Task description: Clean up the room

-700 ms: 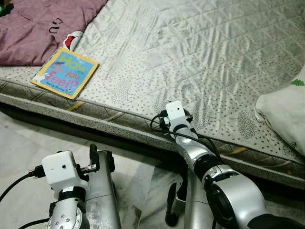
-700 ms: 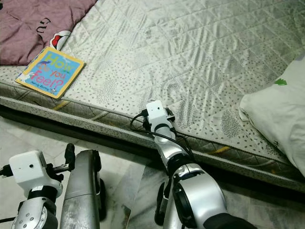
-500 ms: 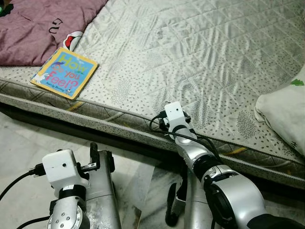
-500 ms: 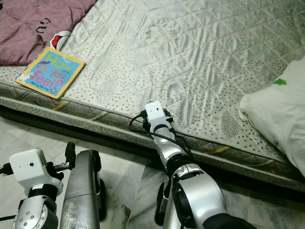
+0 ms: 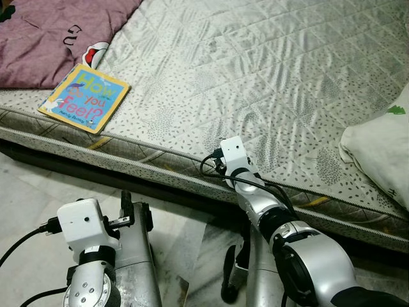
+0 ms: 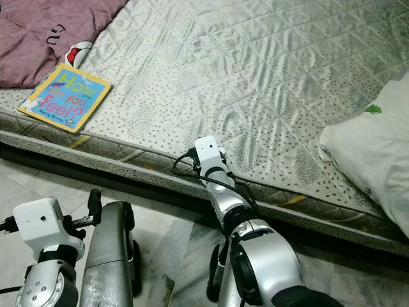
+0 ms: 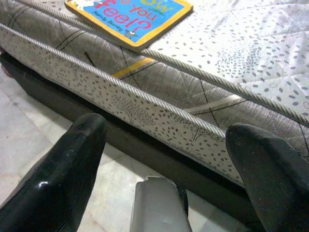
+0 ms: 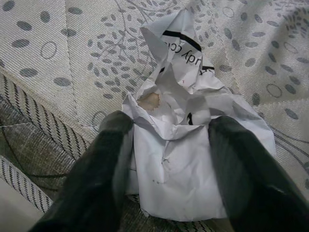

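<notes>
A crumpled white paper [image 8: 178,96] with black print lies on the grey patterned mattress [image 5: 255,77], right at its near edge. My right gripper [image 8: 169,123] is shut on the paper, one black finger [image 8: 108,159] pressed against each side. In the eye views my right arm [image 5: 255,204] reaches forward to that edge. My left gripper [image 7: 166,130] hangs open and empty above mattress height, off the near edge, pointing at the side of the mattress. A colourful children's book [image 5: 84,97] lies flat on the mattress near its front left edge.
A maroon blanket [image 5: 45,38] covers the far left of the bed. A white pillow [image 5: 383,153] lies at the right edge. Beneath the mattress runs a dark bed base [image 7: 145,150], and pale marble floor tiles [image 5: 32,192] are in front of it.
The whole picture has shifted slightly, so the camera moved. My right wrist has edged a little along the mattress edge. The left arm holds its place.
</notes>
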You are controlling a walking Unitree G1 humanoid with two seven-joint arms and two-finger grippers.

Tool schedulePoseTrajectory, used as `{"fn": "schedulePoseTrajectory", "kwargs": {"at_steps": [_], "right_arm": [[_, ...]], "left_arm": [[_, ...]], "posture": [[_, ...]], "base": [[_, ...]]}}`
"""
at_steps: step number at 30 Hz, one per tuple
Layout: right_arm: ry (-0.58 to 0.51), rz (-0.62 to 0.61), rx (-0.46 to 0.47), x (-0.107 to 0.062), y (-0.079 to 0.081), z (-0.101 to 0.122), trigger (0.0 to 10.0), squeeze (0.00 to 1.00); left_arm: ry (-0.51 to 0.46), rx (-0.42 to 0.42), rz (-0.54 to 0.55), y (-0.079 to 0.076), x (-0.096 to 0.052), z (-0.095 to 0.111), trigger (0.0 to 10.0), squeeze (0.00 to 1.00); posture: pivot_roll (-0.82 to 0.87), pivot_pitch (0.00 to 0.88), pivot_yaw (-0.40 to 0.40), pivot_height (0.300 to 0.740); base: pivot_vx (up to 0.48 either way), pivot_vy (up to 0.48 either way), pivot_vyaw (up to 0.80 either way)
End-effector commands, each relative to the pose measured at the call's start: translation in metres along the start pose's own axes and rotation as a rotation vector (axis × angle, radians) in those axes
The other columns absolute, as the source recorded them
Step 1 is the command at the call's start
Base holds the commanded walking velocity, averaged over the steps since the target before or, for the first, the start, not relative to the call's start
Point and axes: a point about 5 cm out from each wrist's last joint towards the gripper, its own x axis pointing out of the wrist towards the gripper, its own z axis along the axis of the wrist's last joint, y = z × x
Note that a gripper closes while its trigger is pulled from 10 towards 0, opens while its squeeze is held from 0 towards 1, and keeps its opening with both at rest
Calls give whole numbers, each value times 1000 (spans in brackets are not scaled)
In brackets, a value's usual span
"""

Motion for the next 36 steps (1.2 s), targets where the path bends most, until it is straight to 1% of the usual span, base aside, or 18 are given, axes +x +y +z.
{"fn": "schedulePoseTrajectory", "kwargs": {"at_steps": [1, 8, 14, 19, 21, 22, 26, 27, 28, 29, 30, 31, 32, 34, 36], "right_arm": [[77, 32, 16, -4, 7, -18, 0, 0], [65, 40, 28, -3, 9, -15, 0, 0], [57, 46, 34, -3, 9, -14, 0, 0], [42, 34, 40, -1, 1, -9, 0, 0], [42, 32, 40, -1, 0, -9, 0, 0], [39, 24, 49, 0, -4, -7, 0, 0], [26, 16, 61, 1, -8, -3, 0, 0], [17, 13, 70, 2, -11, 0, 0, 0], [-12, 1, 80, 3, -19, 9, 0, 0], [-22, -4, 84, 4, -23, 12, 0, 0], [-22, -4, 84, 4, -23, 12, 0, 0], [-47, -13, 93, 5, -32, 19, 0, 0], [-47, -13, 93, 5, -32, 19, 0, 0], [-78, -20, 104, 5, -45, 26, 0, 0], [-86, -20, 105, 5, -51, 27, 0, 0]], "left_arm": [[20, -13, 27, 1, 0, -3, 10000, 0], [24, -10, 26, 1, -1, -5, 10000, 0], [19, -6, 11, 0, 3, -4, 10000, 0], [6, -8, -7, -3, 12, -4, 10000, 0], [4, -9, -10, -4, 13, -4, 10000, 0], [-4, -6, -21, -5, 18, -3, 10000, 0], [-18, -5, -26, -6, 24, -1, 10000, 0], [-26, -5, -27, -5, 28, 1, 10000, 0], [-46, -3, -28, -4, 33, 3, 10000, 0], [-51, -1, -27, -3, 35, 4, 10000, 0], [-51, -1, -27, -3, 35, 4, 10000, 0], [-59, 14, -14, 3, 39, 3, 10000, 0], [-59, 14, -14, 3, 39, 3, 10000, 0], [-61, 29, 10, 10, 46, 0, 10000, 0], [-62, 24, 11, 11, 50, 0, 10000, 0]], "posture": [[241, 275, -78, 562], [243, 268, -77, 562], [225, 249, -74, 562], [201, 221, -71, 562], [199, 218, -71, 562], [189, 199, -70, 562], [181, 183, -69, 562], [171, 168, -67, 562], [160, 157, -63, 562], [146, 147, -60, 562], [146, 147, -60, 562], [113, 127, -51, 562], [113, 127, -51, 562], [85, 100, -38, 562], [73, 76, -28, 562]], "base": [[0, 0, 0], [0, 0, 0], [0, 0, 0], [0, 0, 0], [0, 0, 0], [0, 0, 0], [0, 0, 0], [0, 0, 0], [0, 0, 0], [0, 0, 0], [0, 0, 0], [0, 0, 0], [0, 0, 0], [0, 0, 0], [0, 0, 0]]}}
